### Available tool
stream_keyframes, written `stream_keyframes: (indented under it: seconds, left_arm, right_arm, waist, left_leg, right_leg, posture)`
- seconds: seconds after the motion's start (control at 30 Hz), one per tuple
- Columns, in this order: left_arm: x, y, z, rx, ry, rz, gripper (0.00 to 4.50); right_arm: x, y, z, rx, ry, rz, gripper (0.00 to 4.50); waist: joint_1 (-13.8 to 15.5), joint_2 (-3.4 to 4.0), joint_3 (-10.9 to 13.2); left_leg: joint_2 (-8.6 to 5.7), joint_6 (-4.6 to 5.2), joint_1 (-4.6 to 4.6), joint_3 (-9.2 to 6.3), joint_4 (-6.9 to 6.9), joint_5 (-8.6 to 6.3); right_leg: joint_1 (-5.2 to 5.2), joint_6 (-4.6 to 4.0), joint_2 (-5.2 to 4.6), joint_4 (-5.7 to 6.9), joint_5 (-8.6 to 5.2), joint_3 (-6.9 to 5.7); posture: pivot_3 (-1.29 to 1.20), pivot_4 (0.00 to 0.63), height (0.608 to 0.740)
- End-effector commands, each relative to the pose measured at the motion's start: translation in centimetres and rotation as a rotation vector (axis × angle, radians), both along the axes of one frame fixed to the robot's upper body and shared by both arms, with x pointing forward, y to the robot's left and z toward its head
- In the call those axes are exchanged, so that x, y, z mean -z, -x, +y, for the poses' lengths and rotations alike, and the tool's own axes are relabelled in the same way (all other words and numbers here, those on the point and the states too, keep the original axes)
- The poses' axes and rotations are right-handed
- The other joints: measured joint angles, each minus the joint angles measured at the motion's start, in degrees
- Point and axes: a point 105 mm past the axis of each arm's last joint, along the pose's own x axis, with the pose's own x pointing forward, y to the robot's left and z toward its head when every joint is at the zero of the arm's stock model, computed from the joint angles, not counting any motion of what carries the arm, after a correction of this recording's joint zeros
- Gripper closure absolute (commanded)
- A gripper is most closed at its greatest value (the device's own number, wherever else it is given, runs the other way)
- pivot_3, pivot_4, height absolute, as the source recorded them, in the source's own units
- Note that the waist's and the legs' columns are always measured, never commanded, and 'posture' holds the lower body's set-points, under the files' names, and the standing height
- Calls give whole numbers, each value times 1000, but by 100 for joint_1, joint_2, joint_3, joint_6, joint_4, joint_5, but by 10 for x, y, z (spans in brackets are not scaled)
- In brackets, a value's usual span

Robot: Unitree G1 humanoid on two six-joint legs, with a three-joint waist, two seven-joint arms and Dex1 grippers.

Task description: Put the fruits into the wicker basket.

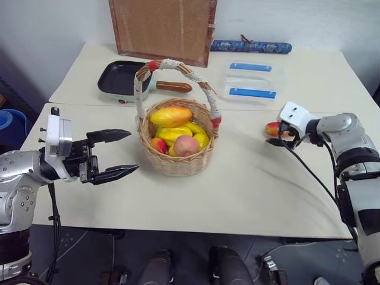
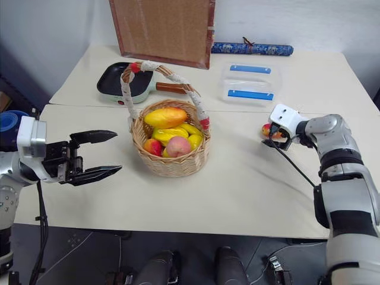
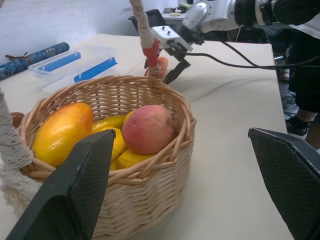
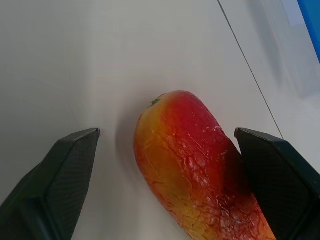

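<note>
We saw the slim red-orange toy mango [image 4: 200, 170] lying on the cream worktop [image 1: 249, 190], at three o'clock from the round wicker basket [image 1: 178, 160], between the right gripper's [image 4: 170, 175] wide-open fingers, its long axis running along them; the left gripper [image 1: 113, 155] was open near the basket.

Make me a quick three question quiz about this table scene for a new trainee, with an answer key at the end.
1. True or false: the red-orange mango lies on the table between the open fingers of the right gripper.
2. Which fruit is already in the wicker basket? A) the yellow-orange mango B) a green apple C) a bunch of grapes
3. Fill in: the left gripper is open and holds ____.

Key: 1 true; 2 A; 3 nothing.
</note>
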Motion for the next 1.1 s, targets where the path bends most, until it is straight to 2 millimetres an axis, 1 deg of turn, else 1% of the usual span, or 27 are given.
stream_keyframes:
  seconds: [0.03,0.17,0.2,0.23,0.3,0.33,0.43,0.5,0.6,0.67,0.7,0.8,0.83,0.87,0.9,0.93,0.97,1.03,1.1]
  left_arm:
    - [-9,6,-7,23,9,-30,26]
    - [-12,5,-9,21,9,-39,0]
    - [-12,5,-9,20,8,-42,0]
    - [-13,5,-9,17,11,-43,0]
    - [-14,5,-8,8,13,-44,0]
    - [-14,5,-6,3,14,-43,0]
    - [-12,4,-2,-18,16,-37,0]
    - [-10,3,-1,-28,19,-34,0]
    - [-7,1,3,-47,27,-21,0]
    - [-4,-1,7,-63,33,-6,0]
    - [-2,-2,9,-72,37,0,0]
    - [3,-4,15,-96,43,17,0]
    - [3,-4,16,-101,45,19,0]
    - [3,-5,18,-110,53,21,0]
    - [4,-5,19,-116,59,22,0]
    - [4,-6,21,-127,63,21,0]
    - [5,-6,23,-139,71,25,0]
    - [7,-4,27,-163,87,33,0]
    - [9,-3,29,-180,89,38,0]
  right_arm:
    - [0,-2,-2,76,-76,39,0]
    - [0,-5,-10,151,-71,37,884]
    - [-1,-5,-11,149,-72,34,1323]
    - [-5,-5,-12,147,-75,20,1638]
    - [-11,-2,-15,125,-86,10,2121]
    - [-15,-1,-17,118,-89,1,2524]
    - [-47,12,-11,-64,-166,-62,3001]
    - [-60,20,-6,-163,-202,-74,3001]
    - [-81,42,8,-353,-271,-46,3001]
    - [-96,69,30,-485,-363,29,3001]
    - [-101,85,44,-550,-393,63,3001]
    - [-103,140,94,-712,-491,197,3001]
    - [-103,153,104,-740,-508,223,3001]
    - [-107,166,124,-806,-561,209,3001]
    - [-111,175,135,-843,-600,196,3001]
    - [-113,180,148,-851,-644,197,3001]
    - [-117,186,163,-895,-675,169,3001]
    - [-136,183,192,-925,-803,46,3001]
    - [-141,182,213,-936,-865,31,3001]
  waist:
    - [-7,0,0]
    - [-2,0,0]
    - [-1,0,0]
    - [-2,0,0]
    - [-6,0,0]
    - [-5,0,0]
    - [-2,1,1]
    - [-12,3,2]
    - [-38,4,2]
    - [-37,5,3]
    - [-1,6,3]
    - [21,10,5]
    - [16,10,5]
    - [16,9,5]
    - [11,8,5]
    - [8,8,5]
    - [5,6,4]
    - [-17,4,3]
    - [-16,4,3]
  left_leg:
    - [3,0,-2,1,7,0]
    - [6,-2,-4,1,38,1]
    - [6,-2,-4,1,45,1]
    - [6,-2,-4,1,51,1]
    - [5,-1,-4,4,56,1]
    - [4,0,-4,6,57,1]
    - [4,1,-6,6,57,2]
    - [6,1,-11,5,55,-2]
    - [15,-3,-11,7,53,-10]
    - [24,-7,-11,8,52,-14]
    - [29,-8,-12,3,48,-15]
    - [36,-16,-24,-18,45,-20]
    - [37,-17,-31,-19,45,-21]
    - [37,-18,-33,-20,46,-21]
    - [34,-17,-36,-18,48,-22]
    - [34,-14,-35,-17,52,-24]
    - [31,-12,-34,-13,57,-26]
    - [29,-10,-29,-9,58,-28]
    - [30,-14,-30,1,57,-23]
  right_leg:
    - [0,0,1,1,0,-4]
    - [1,1,2,5,1,-11]
    - [3,1,1,6,1,-10]
    - [5,1,1,7,1,-9]
    - [6,0,0,7,1,-7]
    - [6,0,0,6,1,-6]
    - [4,0,-2,7,1,3]
    - [0,3,0,9,2,2]
    - [-1,6,5,11,4,0]
    - [-1,7,10,16,4,-7]
    - [-1,7,11,16,4,-10]
    - [-10,6,13,16,4,-27]
    - [-17,6,12,17,4,-27]
    - [-19,6,12,17,4,-27]
    - [-20,6,10,14,4,-26]
    - [-18,6,7,10,4,-25]
    - [-19,6,1,5,4,-25]
    - [-20,1,-7,5,8,-26]
    - [-33,-12,-10,9,22,-26]
  posture:
    - [0,150,740]
    - [0,150,740]
    - [0,150,740]
    - [0,150,740]
    - [0,150,740]
    - [0,150,740]
    - [0,150,740]
    - [0,150,740]
    - [0,150,740]
    - [0,150,740]
    - [0,150,740]
    - [0,150,740]
    - [0,150,740]
    - [0,150,740]
    - [0,150,740]
    - [0,150,740]
    - [0,150,740]
    - [0,150,740]
    - [0,150,740]
